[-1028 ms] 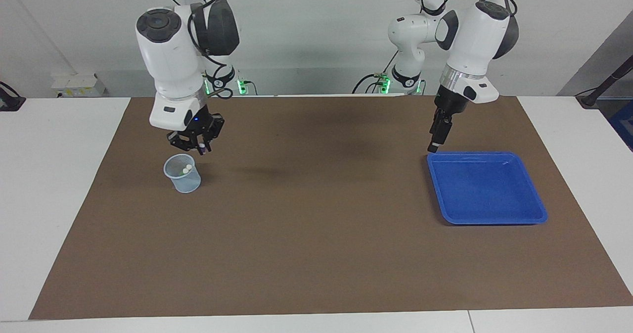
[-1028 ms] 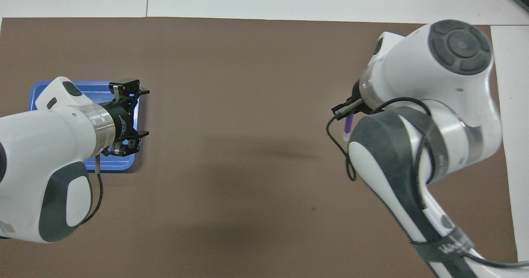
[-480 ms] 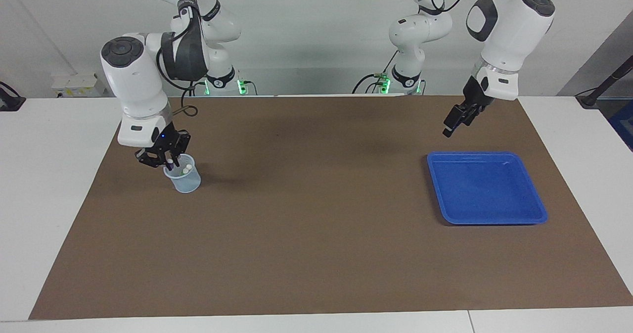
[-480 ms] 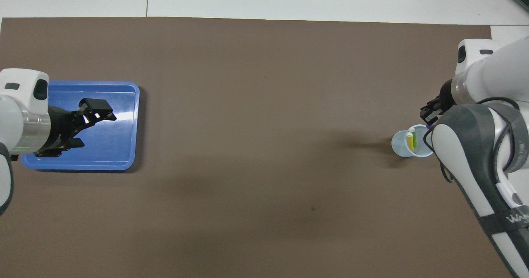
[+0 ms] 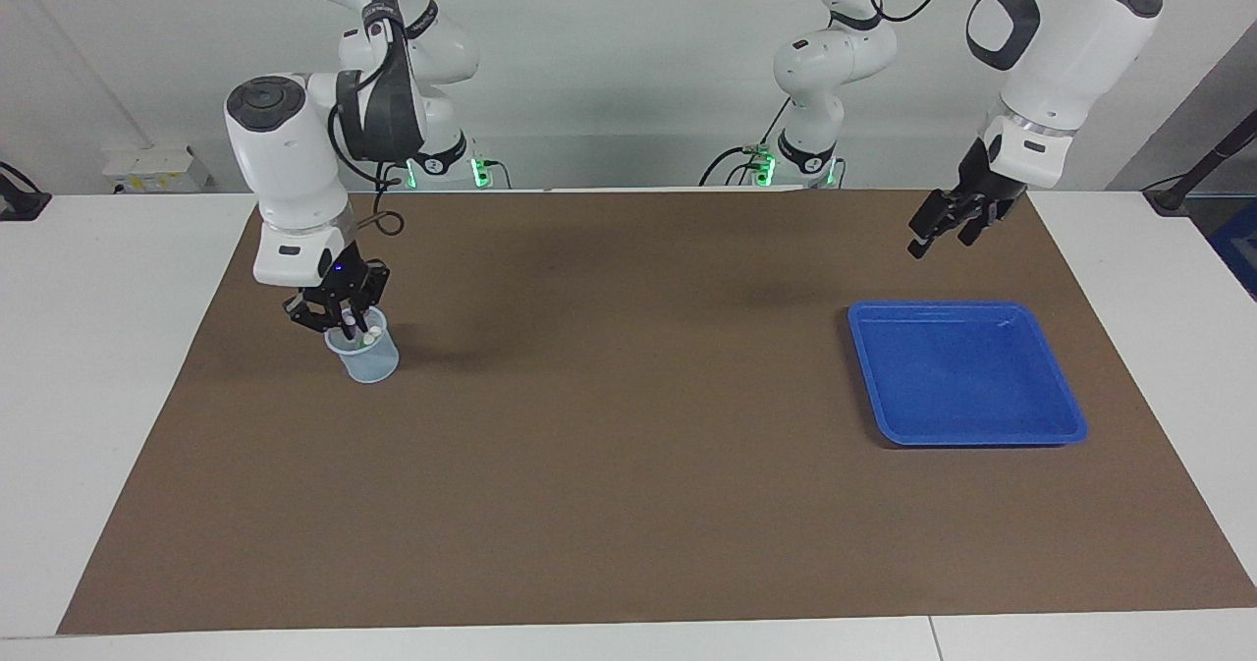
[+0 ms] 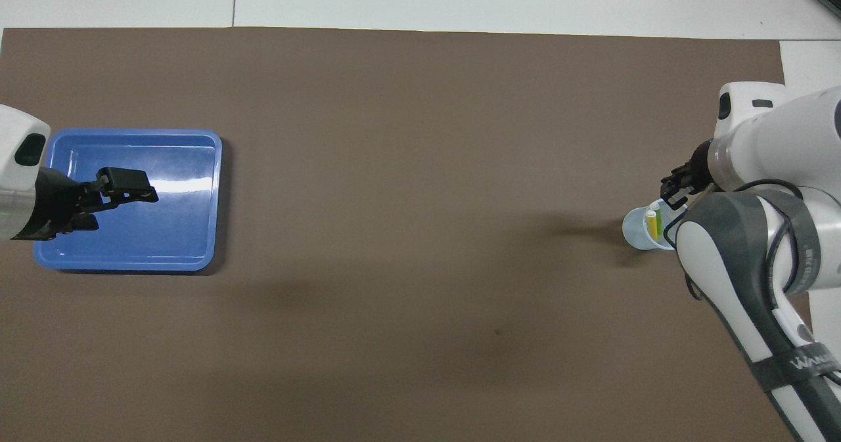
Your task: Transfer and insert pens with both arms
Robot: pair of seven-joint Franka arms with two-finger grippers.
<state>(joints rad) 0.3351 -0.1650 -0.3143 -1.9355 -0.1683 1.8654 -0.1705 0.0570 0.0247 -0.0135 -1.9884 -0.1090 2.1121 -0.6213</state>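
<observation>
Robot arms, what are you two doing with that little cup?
The right gripper is shut on the purple pen and is lowering it into the clear cup, at the right arm's end of the brown mat. A yellow pen and a lime green pen already stand in that cup. The left gripper is open and holds nothing, waiting in the air near the blue tray, which has no pens in it.
</observation>
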